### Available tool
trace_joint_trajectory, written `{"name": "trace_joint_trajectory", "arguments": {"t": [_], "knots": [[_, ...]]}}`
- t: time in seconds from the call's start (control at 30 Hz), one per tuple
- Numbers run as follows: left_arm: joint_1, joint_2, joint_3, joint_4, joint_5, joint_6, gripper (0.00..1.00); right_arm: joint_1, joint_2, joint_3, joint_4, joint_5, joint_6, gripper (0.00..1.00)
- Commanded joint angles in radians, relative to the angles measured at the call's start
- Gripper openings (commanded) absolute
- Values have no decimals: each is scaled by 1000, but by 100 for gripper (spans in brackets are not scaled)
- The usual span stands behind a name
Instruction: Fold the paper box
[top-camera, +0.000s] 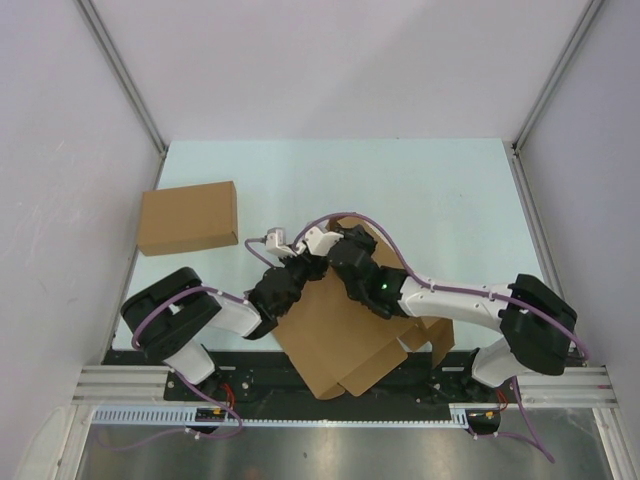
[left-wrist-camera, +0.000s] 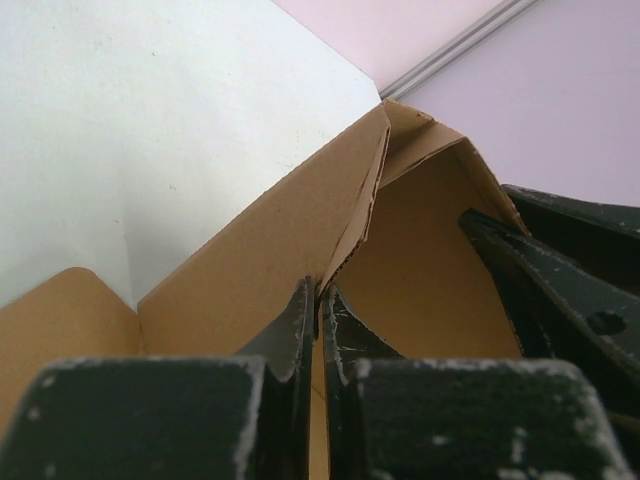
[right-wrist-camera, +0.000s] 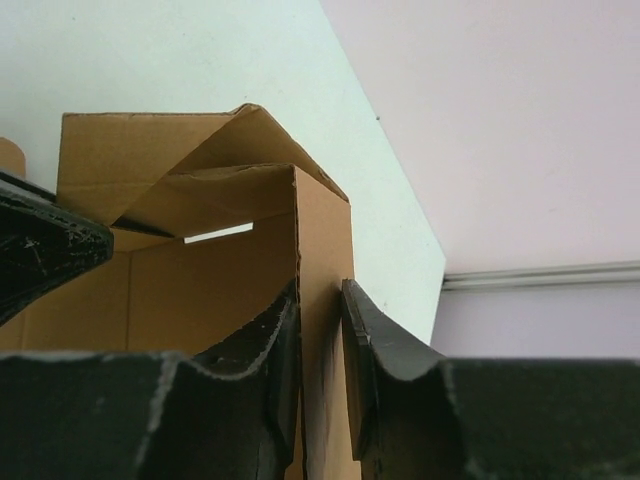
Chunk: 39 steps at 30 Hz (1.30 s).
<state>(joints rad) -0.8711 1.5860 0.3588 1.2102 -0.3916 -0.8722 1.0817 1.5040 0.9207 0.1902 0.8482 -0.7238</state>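
Paper box (top-camera: 335, 340): half-formed, lay near the middle of the table (top-camera: 430, 190), askew to its near edge, loose flaps toward my bases.
Plain box (top-camera: 188, 218): sat far left, well apart.
Left fingers (left-wrist-camera: 297, 325): were pressed together, pinching a raised wall at its top edge.
Right fingers (right-wrist-camera: 275, 335): stood one each side of the neighbouring wall; gripping or loose, I could not tell.
Key relation: both arms met at the far end, the right nearer to it than the left; everything else lay back toward me, so I judged the next fold ran inward.
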Motion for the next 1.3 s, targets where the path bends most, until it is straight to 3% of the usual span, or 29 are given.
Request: {"name": "trace_joint_trajectory", "arguments": {"t": [0.0, 0.1, 0.27, 0.53, 0.87, 1.13, 1.27], "knots": [[-16, 2, 0, 31, -15, -25, 4, -12, -45, 52, -38, -61, 104, 26], [-16, 2, 3, 25, -18, -22, 4, -25, -54, 64, -52, -78, 127, 24], [-16, -1, 12, 22, -18, -13, 5, -35, -59, 75, -67, -104, 156, 11], [-16, -12, 26, -1, -20, 15, 4, -42, -76, 75, -98, -141, 192, 26], [-20, -12, 28, -5, -29, 19, 4, -23, -54, 73, -227, -152, 227, 15], [-26, -18, 28, -17, -39, 32, 4, -13, -67, 73, -251, -233, 270, 34], [-28, -24, 35, -29, -41, 42, 4, -9, -67, 73, -265, -236, 288, 37]]}}
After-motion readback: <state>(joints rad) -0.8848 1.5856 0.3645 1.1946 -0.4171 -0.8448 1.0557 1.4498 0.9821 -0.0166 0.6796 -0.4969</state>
